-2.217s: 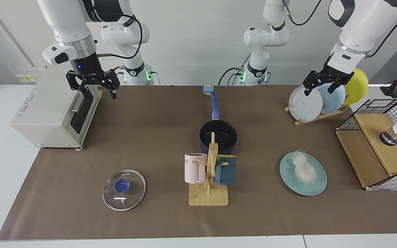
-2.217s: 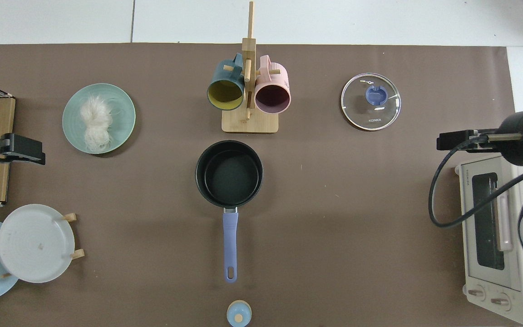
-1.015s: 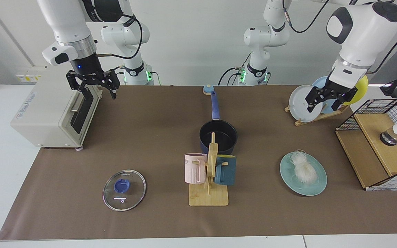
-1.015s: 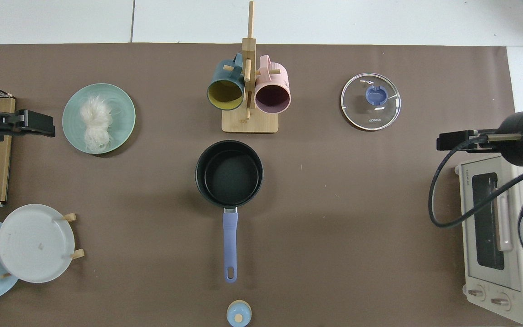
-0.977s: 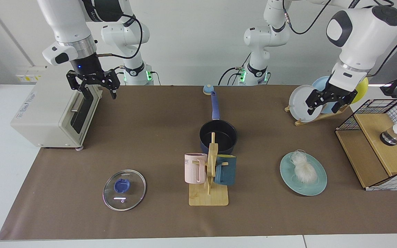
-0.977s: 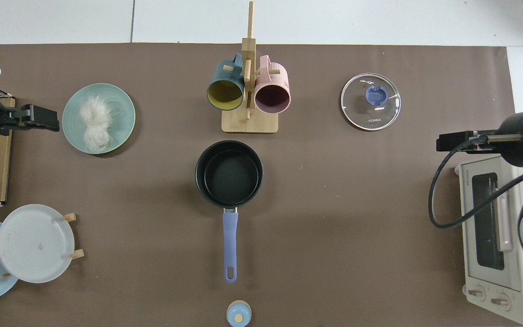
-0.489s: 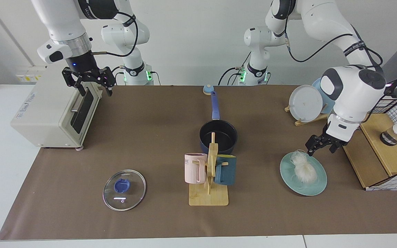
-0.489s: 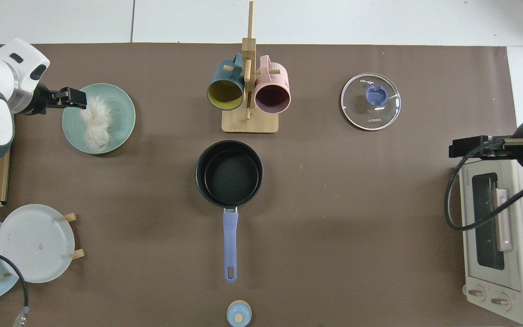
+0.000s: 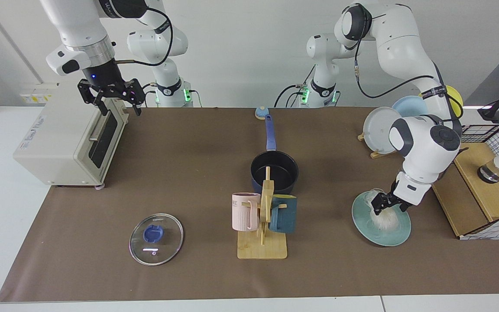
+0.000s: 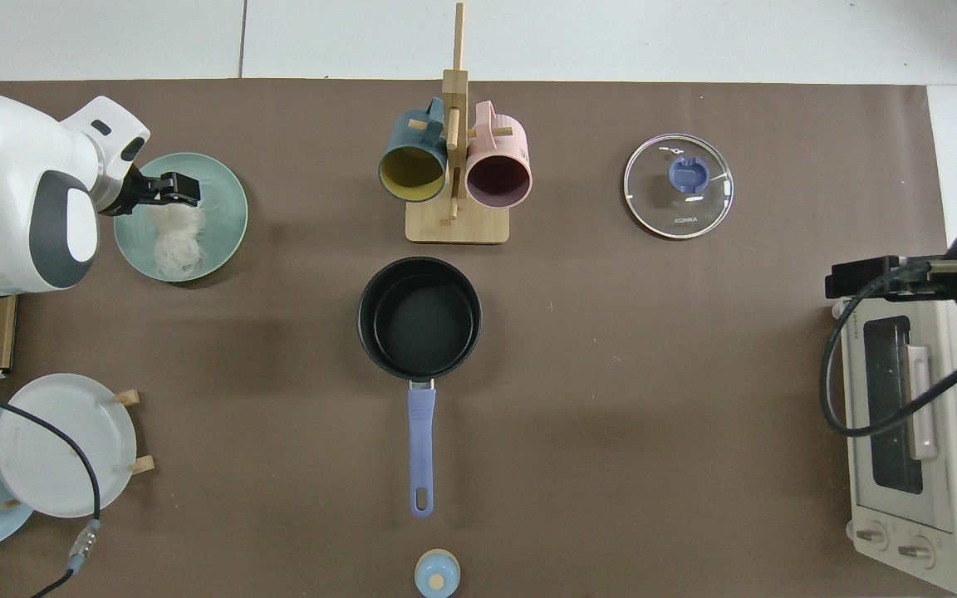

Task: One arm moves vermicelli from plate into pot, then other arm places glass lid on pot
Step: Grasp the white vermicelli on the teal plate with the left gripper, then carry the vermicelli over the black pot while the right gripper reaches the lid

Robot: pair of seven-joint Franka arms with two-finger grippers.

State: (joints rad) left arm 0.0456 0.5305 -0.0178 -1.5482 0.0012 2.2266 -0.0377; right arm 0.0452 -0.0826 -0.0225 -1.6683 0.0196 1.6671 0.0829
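Observation:
The vermicelli (image 9: 386, 220) (image 10: 173, 242) lies as a white tuft on the pale teal plate (image 9: 367, 229) (image 10: 228, 223). My left gripper (image 9: 388, 207) (image 10: 173, 189) is low over the plate, open, with its fingers above the tuft's upper end. The dark blue pot (image 9: 274, 171) (image 10: 419, 320) sits mid-table with nothing in it, its long handle pointing toward the robots. The glass lid (image 9: 156, 238) (image 10: 678, 185) with its blue knob lies flat on the mat. My right gripper (image 9: 111, 97) (image 10: 852, 278) waits open above the toaster oven's door.
A wooden mug tree (image 9: 262, 247) with a pink mug and a dark teal mug stands just in front of the pot. A toaster oven (image 9: 65, 143), a rack of plates (image 9: 381, 130) and a wooden box in a wire basket (image 9: 474, 186) line the sides.
The left arm has swung from the plate rack down toward the teal plate, bringing its gripper over the vermicelli. The right gripper has shifted slightly up and back.

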